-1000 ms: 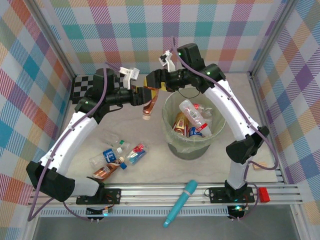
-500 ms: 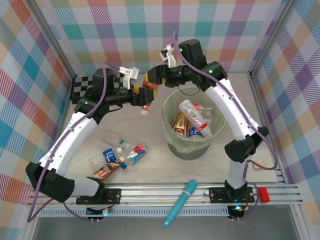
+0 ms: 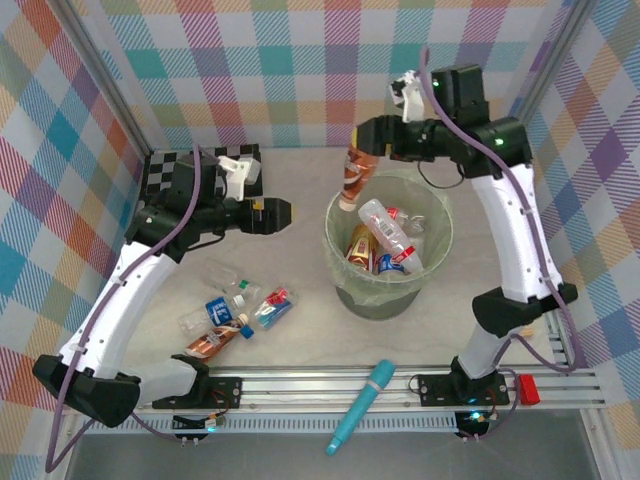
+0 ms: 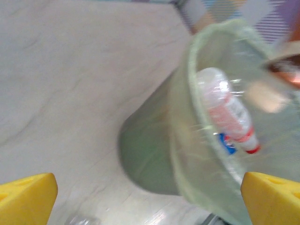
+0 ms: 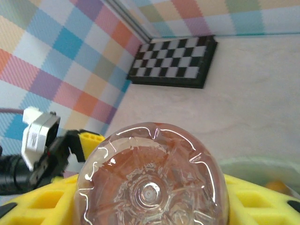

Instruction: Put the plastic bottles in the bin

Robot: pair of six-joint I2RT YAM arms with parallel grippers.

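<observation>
We have the right claw (image 3: 366, 148) closed partway around a brown-labelled bottle (image 3: 351, 180). The bottle hangs cap-down over the far left rim of the bin (image 3: 338, 262), and from the wrist its base sits wedged between the yellow pads (image 5: 262, 201). Our left claw (image 3: 283, 212) stands wide open and empty over the table (image 3: 300, 255), left of the bin. Several bottles (image 3: 385, 232) already lie inside the bin. About four loose bottles (image 3: 235, 308) lie clustered toward the table's near left edge. We judge the job roughly half done, with this drop coming next.
</observation>
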